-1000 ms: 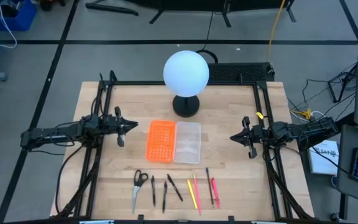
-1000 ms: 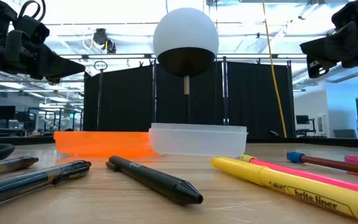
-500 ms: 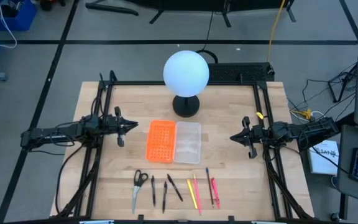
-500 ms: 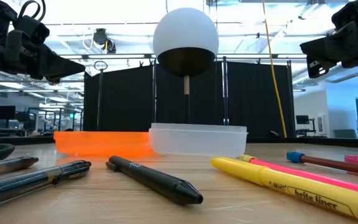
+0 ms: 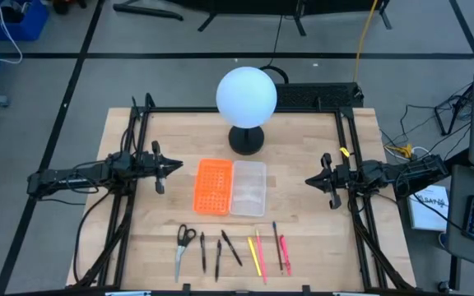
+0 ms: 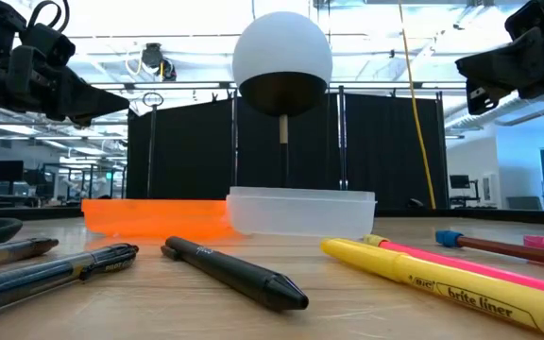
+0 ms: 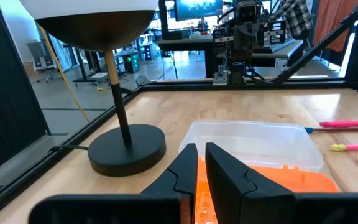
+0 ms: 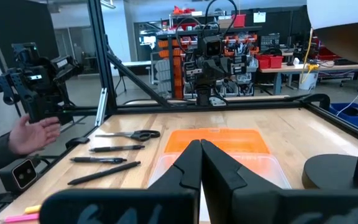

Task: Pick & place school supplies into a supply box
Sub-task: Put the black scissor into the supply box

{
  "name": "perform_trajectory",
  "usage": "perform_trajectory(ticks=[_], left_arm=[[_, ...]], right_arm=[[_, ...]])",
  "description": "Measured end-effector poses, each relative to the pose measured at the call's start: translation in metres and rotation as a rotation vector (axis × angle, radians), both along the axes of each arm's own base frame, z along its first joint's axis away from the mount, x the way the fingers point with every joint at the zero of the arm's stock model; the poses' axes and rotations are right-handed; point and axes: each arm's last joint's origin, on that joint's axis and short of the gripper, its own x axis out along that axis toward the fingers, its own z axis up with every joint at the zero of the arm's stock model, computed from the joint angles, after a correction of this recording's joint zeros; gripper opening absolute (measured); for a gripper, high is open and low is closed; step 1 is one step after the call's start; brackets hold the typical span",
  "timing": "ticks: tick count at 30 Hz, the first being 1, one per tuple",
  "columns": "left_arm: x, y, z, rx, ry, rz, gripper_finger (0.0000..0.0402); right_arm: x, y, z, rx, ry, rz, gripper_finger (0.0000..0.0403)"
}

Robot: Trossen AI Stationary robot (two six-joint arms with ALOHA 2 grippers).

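Clear plastic supply box (image 5: 248, 187) sits mid-desk, touching the orange perforated panel (image 5: 212, 186) on its left-arm side, with a white globe lamp (image 5: 246, 96) just behind both. School supplies lie in a row along the front edge of the wooden desk (image 5: 303, 148), apart from the box: scissors (image 5: 183, 247), black pens (image 5: 218, 249), a yellow highlighter (image 5: 256, 256), a pink pen (image 5: 285, 244). Left gripper (image 5: 164, 167) hangs above the desk beside the orange panel, right gripper (image 5: 314, 180) hangs on the opposite side of the box, both with jaws narrow, nearly closed and holding nothing.
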Motion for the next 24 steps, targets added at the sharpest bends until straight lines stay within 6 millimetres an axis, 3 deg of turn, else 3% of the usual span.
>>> perform_trajectory(ticks=[9, 15, 24], left_arm=[[0.000, 0.000, 0.000, 0.001, -0.004, 0.000, 0.0042], [0.000, 0.000, 0.000, 0.000, -0.005, 0.000, 0.0042], [0.000, 0.000, 0.001, 0.001, -0.008, 0.000, 0.0042]], right_arm=[[0.000, 0.000, 0.000, -0.007, -0.004, 0.000, 0.0000], [0.000, 0.000, 0.001, -0.142, -0.021, -0.007, 0.0000], [-0.002, 0.000, 0.015, -0.152, -0.164, -0.022, 0.0000]])
